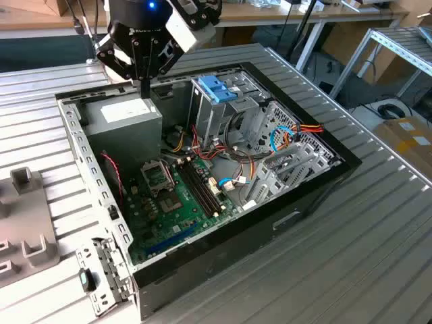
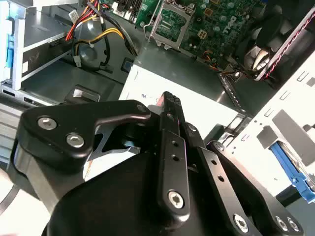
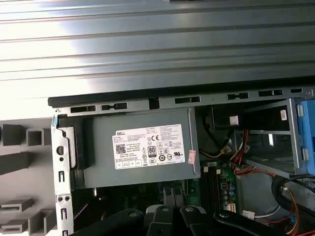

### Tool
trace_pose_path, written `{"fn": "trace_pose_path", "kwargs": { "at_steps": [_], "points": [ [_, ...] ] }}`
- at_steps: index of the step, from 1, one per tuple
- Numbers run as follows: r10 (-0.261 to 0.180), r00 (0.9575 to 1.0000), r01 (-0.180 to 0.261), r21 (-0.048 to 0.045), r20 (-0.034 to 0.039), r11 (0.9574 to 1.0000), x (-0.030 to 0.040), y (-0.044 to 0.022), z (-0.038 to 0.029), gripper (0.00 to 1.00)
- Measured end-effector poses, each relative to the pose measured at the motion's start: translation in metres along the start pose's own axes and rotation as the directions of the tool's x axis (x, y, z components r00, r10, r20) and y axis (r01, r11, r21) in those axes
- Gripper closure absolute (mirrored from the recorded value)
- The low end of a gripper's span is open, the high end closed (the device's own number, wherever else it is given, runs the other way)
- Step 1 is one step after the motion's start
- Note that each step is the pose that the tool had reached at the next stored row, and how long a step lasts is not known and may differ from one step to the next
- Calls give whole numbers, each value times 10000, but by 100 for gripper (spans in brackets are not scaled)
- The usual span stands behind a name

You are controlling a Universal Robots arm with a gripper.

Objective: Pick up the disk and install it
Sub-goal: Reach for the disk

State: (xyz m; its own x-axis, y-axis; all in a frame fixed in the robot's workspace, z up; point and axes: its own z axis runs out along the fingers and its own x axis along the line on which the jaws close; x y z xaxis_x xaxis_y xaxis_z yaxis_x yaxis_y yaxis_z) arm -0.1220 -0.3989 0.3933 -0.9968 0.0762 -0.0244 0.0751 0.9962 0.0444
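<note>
One claw (image 1: 144,91), fingers pressed together on nothing, hovers just above power supply (image 1: 128,125). Disk (image 1: 216,88) sits beside power supply, exterior view's right, blue-edged end poking from drive cage (image 1: 209,118) (metal body hidden). Judgement: keep travel high, clear of cables (image 1: 204,150).

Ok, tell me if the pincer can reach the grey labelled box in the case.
Likely yes: the pincer hangs right over the box, the case lies open, and nothing lies across the box's top.
</note>
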Motion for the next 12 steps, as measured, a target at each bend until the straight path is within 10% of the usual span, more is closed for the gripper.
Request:
{"fn": "trace_pose_path", "kwargs": {
  "at_steps": [12],
  "points": [
    [1,10000,-1,1,0,10000,44,-3,-1,90]
  ]
}}
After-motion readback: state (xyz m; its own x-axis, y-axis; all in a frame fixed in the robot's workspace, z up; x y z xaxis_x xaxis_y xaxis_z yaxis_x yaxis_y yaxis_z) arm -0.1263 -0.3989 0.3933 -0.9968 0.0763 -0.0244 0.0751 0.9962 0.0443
